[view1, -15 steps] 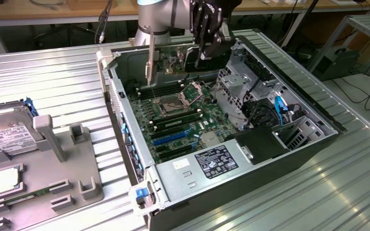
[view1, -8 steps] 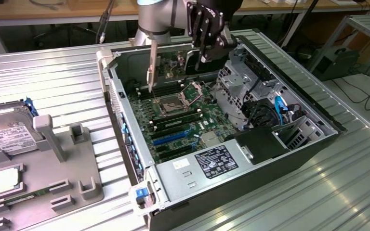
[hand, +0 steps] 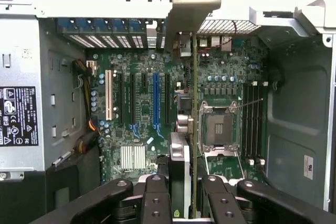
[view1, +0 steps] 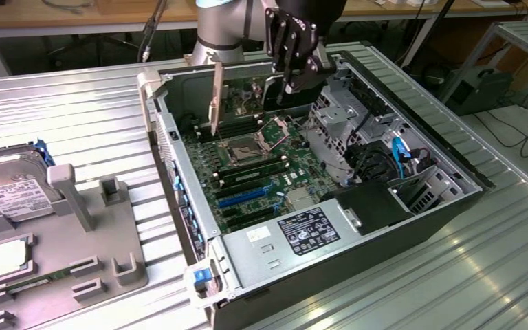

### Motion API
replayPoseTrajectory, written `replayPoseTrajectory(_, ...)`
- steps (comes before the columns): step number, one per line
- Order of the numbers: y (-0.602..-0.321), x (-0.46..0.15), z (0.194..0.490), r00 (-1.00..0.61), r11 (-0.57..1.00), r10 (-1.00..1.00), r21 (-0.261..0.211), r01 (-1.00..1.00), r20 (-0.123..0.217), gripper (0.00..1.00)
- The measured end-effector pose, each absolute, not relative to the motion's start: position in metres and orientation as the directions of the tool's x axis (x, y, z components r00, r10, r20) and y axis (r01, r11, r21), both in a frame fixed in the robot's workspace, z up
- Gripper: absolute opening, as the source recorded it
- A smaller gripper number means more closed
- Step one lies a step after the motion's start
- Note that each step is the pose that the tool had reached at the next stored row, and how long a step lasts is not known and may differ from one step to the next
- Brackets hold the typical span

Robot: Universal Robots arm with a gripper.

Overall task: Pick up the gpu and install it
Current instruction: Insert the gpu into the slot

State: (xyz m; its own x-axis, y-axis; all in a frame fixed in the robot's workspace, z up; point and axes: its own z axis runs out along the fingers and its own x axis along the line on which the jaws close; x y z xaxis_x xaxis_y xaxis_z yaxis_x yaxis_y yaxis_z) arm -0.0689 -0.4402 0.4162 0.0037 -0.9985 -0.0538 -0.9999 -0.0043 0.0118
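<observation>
While the pincer (view1: 290,81) is closed on the gpu (view1: 244,93), the card hangs upright between its jaws, over the open computer case (view1: 337,275). I judge the carrying-in step is in hand. Seating calls for the card's lower edge to line up with a motherboard slot (hand: 155,103) beneath the pincer.

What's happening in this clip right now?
The robot arm's gripper is shut on the gpu, holding it upright on edge over the motherboard of the open computer case. The card hangs near the processor socket and is not yet seated in a slot. A hard drive sits on a fixture outside the case.
</observation>
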Motion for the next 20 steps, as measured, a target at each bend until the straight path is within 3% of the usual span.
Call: replayPoseTrajectory(20, -0.441, -0.073, 0.384, -0.003, 0.004, -0.999, -0.007, -1.000, -0.054, 0.28)
